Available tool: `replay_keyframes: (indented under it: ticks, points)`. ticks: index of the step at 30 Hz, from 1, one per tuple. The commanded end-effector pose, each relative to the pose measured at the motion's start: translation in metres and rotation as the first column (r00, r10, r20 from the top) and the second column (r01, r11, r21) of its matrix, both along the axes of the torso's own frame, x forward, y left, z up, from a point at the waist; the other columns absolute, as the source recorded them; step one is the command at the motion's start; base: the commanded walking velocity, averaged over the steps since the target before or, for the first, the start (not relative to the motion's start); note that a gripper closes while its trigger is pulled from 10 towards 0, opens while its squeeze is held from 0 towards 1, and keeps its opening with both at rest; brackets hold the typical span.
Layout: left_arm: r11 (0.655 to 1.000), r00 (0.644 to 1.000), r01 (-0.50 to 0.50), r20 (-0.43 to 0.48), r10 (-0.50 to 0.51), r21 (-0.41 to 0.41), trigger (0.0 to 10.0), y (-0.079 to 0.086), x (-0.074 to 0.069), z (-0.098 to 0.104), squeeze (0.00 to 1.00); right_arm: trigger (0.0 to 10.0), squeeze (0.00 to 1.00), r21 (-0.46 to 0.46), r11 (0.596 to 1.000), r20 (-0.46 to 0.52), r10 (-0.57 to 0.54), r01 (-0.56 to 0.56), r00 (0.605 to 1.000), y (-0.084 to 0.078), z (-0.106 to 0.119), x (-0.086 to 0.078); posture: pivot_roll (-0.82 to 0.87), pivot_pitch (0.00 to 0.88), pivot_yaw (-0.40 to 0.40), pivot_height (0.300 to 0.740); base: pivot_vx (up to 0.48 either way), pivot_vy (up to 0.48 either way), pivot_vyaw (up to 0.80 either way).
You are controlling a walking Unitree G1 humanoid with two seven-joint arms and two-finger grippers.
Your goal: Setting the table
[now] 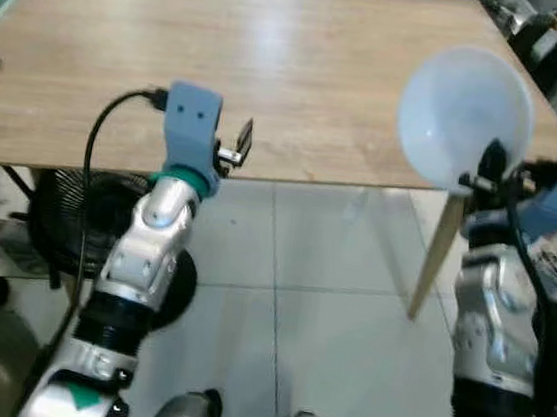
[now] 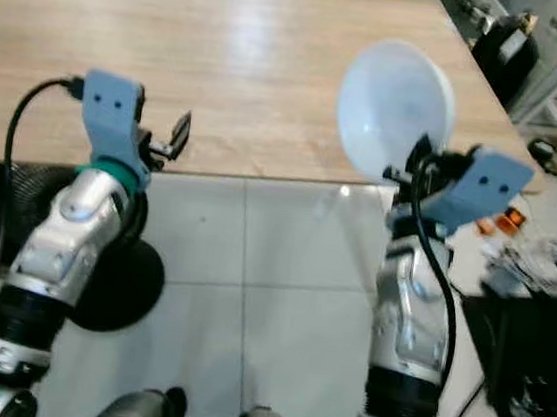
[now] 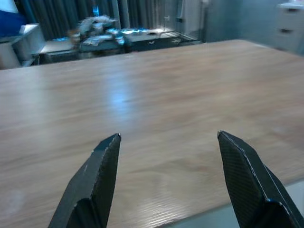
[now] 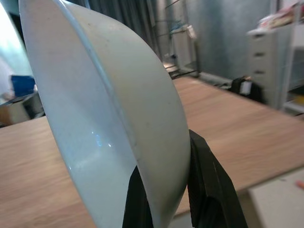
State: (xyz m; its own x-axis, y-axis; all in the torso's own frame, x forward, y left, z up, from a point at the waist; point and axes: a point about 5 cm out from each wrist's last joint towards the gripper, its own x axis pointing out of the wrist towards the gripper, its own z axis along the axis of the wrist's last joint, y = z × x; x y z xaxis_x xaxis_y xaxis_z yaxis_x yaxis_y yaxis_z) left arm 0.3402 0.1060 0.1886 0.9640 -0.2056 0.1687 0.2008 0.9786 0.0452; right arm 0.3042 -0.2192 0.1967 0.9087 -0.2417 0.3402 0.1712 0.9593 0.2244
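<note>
While I hold the rig before the wooden table (image 1: 276, 57), my right gripper (image 2: 416, 164) pinches the rim of a pale, bluish-white bowl (image 1: 462, 114), held tilted on edge above the table's near right corner with nothing visible inside it. My left gripper (image 3: 168, 156) hovers just over the near edge of the table, its two black fingers (image 3: 97, 183) spread apart and holding nothing. No label or legible writing appears on the bowl.
</note>
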Motion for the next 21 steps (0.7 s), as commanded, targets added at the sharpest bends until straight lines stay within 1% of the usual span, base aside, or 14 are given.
replay_keyframes:
  ticks: [1, 21]
  points:
    - [1.000, 1.000, 0.012, -0.016, -0.012, 0.011, 10.0, -0.0019, -0.0004, -0.0033, 0.00, 10.0, 0.00, 0.000, 1.000, 0.005, -0.019, 0.019, 1.000, -0.0036, -0.0001, -0.0021, -0.04, 0.000, 0.045, 0.740, -0.285, 0.000, 0.00]
    - [1.000, 1.000, 0.024, -0.020, -0.023, 0.009, 10.0, -0.0052, 0.0001, -0.0042, 0.00, 10.0, 0.00, 0.005, 1.000, 0.002, -0.031, 0.031, 1.000, -0.0048, -0.0019, -0.0034, -0.05, 0.000, 0.053, 0.740, -0.286, 0.000, 0.00]
